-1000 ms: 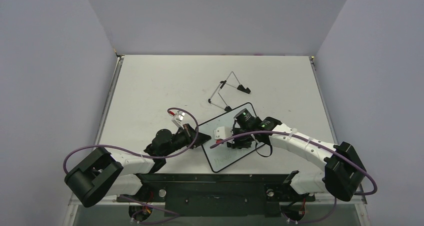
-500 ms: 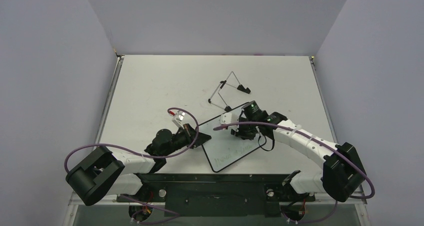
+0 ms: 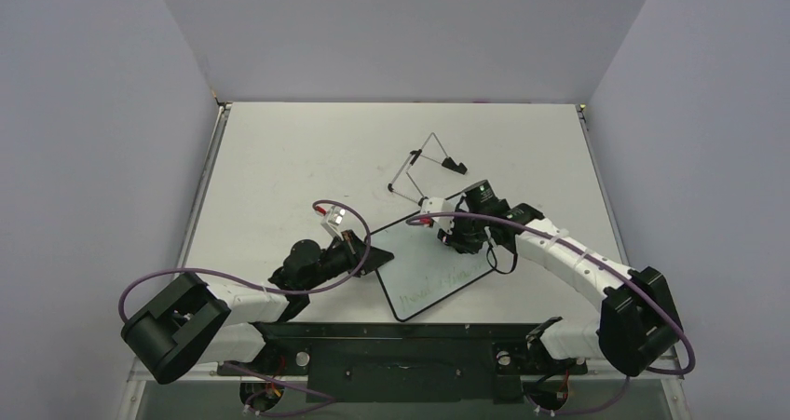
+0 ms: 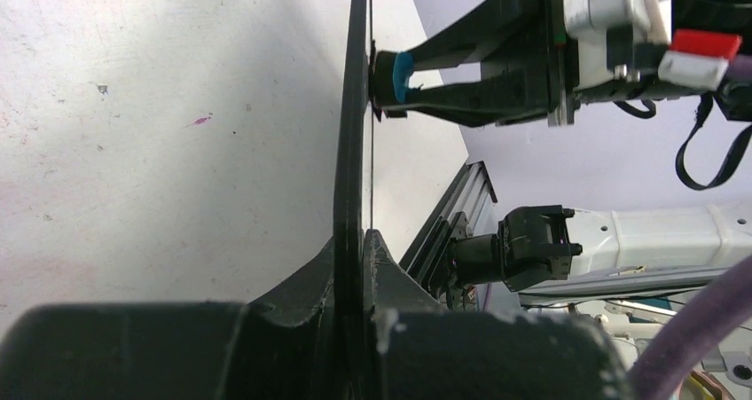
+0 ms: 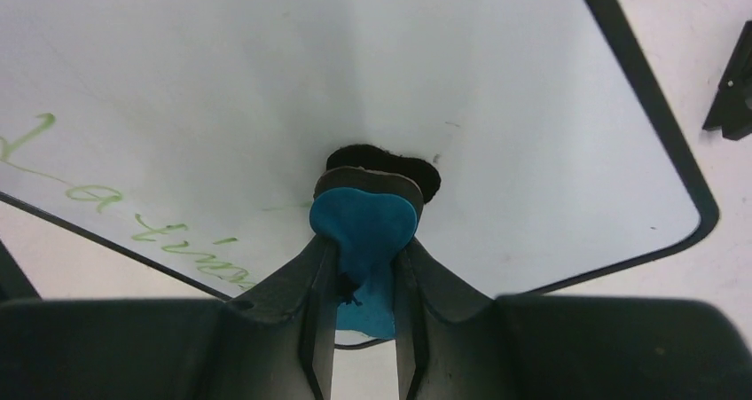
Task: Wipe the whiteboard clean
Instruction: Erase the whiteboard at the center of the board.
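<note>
The whiteboard lies tilted near the table's front, white with a thin black frame, green handwriting along its near edge. My left gripper is shut on the board's left edge, seen edge-on in the left wrist view. My right gripper is shut on the blue-and-black eraser and presses its black felt on the board's far right part. The eraser also shows in the left wrist view.
A thin wire easel stand with black feet lies behind the board, close to the right arm. One of its black feet shows at the right wrist view's edge. The table's front rail runs below the board.
My right gripper has slid the eraser over the board from its middle toward the far right corner. The left gripper and the board have stayed in place.
</note>
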Available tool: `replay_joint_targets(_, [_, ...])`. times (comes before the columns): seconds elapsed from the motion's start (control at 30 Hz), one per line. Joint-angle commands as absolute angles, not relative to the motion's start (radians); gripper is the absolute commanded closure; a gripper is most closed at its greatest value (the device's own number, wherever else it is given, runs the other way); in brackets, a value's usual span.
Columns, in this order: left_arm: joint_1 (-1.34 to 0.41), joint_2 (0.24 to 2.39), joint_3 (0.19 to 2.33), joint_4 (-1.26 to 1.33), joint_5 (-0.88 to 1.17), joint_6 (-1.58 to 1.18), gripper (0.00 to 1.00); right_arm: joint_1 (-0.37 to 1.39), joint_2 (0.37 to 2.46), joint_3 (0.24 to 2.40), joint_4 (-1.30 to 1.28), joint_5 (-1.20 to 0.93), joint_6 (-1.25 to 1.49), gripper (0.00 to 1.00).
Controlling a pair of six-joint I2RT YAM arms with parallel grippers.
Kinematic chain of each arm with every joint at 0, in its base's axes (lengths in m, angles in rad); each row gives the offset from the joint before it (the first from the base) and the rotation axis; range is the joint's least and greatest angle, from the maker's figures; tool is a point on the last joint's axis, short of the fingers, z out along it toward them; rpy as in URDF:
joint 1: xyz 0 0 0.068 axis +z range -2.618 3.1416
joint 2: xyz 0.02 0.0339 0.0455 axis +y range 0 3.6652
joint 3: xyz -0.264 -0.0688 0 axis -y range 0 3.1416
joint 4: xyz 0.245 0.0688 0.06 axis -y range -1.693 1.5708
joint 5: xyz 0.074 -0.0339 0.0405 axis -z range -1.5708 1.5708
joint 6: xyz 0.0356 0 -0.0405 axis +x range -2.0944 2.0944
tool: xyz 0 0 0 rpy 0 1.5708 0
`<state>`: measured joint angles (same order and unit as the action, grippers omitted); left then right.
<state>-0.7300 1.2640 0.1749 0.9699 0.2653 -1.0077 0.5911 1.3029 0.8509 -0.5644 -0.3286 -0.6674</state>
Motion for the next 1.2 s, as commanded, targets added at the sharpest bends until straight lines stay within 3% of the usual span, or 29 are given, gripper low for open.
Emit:
replay_joint_targets(0.0, [-0.736, 1.228, 0.226, 1.082, 0.332, -0.996, 1.00, 0.565, 1.238, 0.883, -0.568, -0.463, -0.679, 1.00])
replay_joint_targets(0.07, [-0.734, 1.222, 0.226, 1.066, 0.332, -0.990, 1.00, 0.571, 1.214, 0.896, -0.668, -0.597, -0.762, 1.00])
replay_joint_targets(0.13, [-0.730, 1.216, 0.228, 1.056, 0.332, -0.987, 1.00, 0.571, 1.208, 0.889, -0.685, -0.596, -0.778, 1.00])
replay_joint_targets(0.3, [-0.727, 1.220, 0.236, 1.056, 0.340, -0.989, 1.00, 0.576, 1.253, 0.869, -0.572, -0.388, -0.689, 1.00])
replay_joint_targets(0.53, [-0.727, 1.236, 0.237, 1.073, 0.349, -0.997, 1.00, 0.663, 1.282, 0.855, -0.530, -0.314, -0.686, 1.00])
replay_joint_targets(0.8, [-0.727, 1.240, 0.236, 1.080, 0.354, -1.000, 1.00, 0.592, 1.287, 0.859, -0.397, -0.113, -0.545, 1.00])
replay_joint_targets(0.9, [-0.728, 1.242, 0.238, 1.083, 0.359, -1.001, 1.00, 0.590, 1.303, 0.863, -0.430, -0.136, -0.564, 1.00])
replay_joint_targets(1.07, [-0.728, 1.236, 0.235, 1.081, 0.356, -1.001, 1.00, 0.643, 1.302, 0.896, -0.624, -0.449, -0.731, 1.00])
replay_joint_targets(1.17, [-0.727, 1.230, 0.236, 1.075, 0.355, -1.000, 1.00, 0.685, 1.315, 0.909, -0.746, -0.511, -0.841, 1.00])
